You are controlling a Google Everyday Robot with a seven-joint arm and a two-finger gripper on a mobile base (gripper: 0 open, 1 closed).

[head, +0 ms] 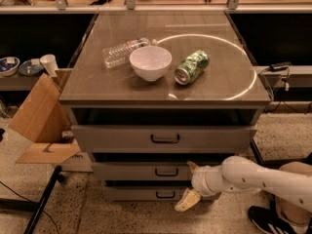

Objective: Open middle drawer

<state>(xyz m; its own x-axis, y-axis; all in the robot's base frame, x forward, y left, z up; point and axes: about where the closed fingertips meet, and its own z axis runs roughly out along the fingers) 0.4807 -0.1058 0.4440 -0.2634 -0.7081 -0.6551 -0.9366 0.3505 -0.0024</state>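
Gripper (190, 184): low before the cabinet front, jaws spread apart, empty.
Middle drawer (131, 171): just left of the jaws; upper fingertip (192, 167) at its front, contact unclear, right of the dark pull handle (166, 172).
Top drawer (112, 138): above the jaws.
Bottom drawer (131, 194): left of the lower fingertip.
White bowl (150, 62), green can (191, 67), plastic bottle (122, 51): on the cabinet top (219, 87), well above the jaws.

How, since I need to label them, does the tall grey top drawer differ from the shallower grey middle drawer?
The tall grey top drawer has a taller, wider front than the shallower grey middle drawer. The white gripper, open, hangs before the middle drawer, just beside its handle; nothing fronts the top drawer. Both have flat grey fronts with small dark centre handles.
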